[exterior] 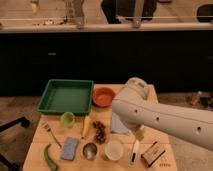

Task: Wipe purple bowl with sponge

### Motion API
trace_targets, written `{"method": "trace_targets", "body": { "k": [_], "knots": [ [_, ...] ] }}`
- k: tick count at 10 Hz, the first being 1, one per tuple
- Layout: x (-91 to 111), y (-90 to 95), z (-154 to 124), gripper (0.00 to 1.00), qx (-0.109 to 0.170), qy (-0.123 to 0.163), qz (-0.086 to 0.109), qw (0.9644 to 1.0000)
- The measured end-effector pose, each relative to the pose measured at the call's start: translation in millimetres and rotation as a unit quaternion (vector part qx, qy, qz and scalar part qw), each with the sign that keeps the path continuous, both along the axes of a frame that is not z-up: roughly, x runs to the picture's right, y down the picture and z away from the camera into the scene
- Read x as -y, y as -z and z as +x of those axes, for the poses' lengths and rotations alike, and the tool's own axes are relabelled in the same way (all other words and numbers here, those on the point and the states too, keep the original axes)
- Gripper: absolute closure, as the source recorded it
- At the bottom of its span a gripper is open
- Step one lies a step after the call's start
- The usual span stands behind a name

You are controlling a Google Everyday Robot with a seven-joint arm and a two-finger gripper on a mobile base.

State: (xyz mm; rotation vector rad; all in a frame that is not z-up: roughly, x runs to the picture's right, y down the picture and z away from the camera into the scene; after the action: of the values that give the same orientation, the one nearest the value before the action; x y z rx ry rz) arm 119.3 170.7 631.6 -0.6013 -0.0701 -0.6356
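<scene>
One camera, high, facing down-forward over table (35, 150) toward counter (100, 55); arm (165, 117) near lens, claw (139, 133) beneath.

Small pale blue rectangular sponge (69, 148) flat on wooden table (77, 165), front left.

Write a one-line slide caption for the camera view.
Robot arm reaches over a cluttered table; pale blue sponge lies at lower left, gripper visible below the arm's end.
</scene>
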Motion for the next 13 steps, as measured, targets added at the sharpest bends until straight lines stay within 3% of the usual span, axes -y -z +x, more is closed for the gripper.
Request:
{"method": "trace_targets", "body": {
  "k": [2,5,10,13],
  "knots": [
    [2,3.3,19,0.2,0.013,-0.001,0.003,0.9999],
    [5,9.0,5,0.2,0.042,0.025,0.005,0.9988],
    [4,13.3,-92,0.2,0.091,0.098,-0.004,0.991],
    [-2,10.4,-151,0.2,0.117,0.155,-0.018,0.9809]
  ]
}}
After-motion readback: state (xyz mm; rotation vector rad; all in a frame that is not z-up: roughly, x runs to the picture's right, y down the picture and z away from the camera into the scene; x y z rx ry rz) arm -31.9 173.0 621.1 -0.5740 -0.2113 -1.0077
